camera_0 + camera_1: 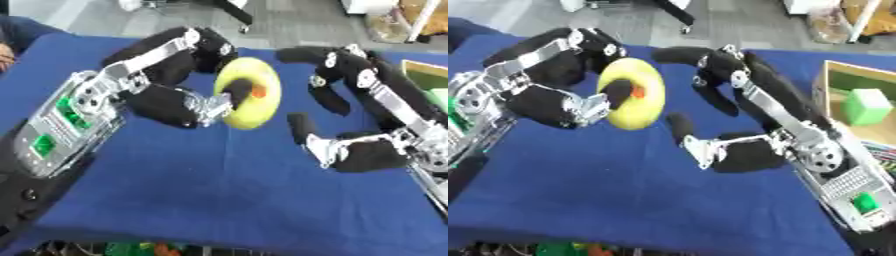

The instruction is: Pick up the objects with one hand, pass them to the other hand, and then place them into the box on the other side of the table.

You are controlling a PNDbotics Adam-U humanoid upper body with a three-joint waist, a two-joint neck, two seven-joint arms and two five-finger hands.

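Left hand (175,102) grips the yellow ring (249,92); right hand (745,135) open just beside it. It should close before the left releases.

Blue tablecloth (219,190) over the whole work surface, slightly creased. Grey floor (737,25) beyond the far edge, with a dark slanted leg (677,12) and a clear bag of something brownish (833,22) at upper right.
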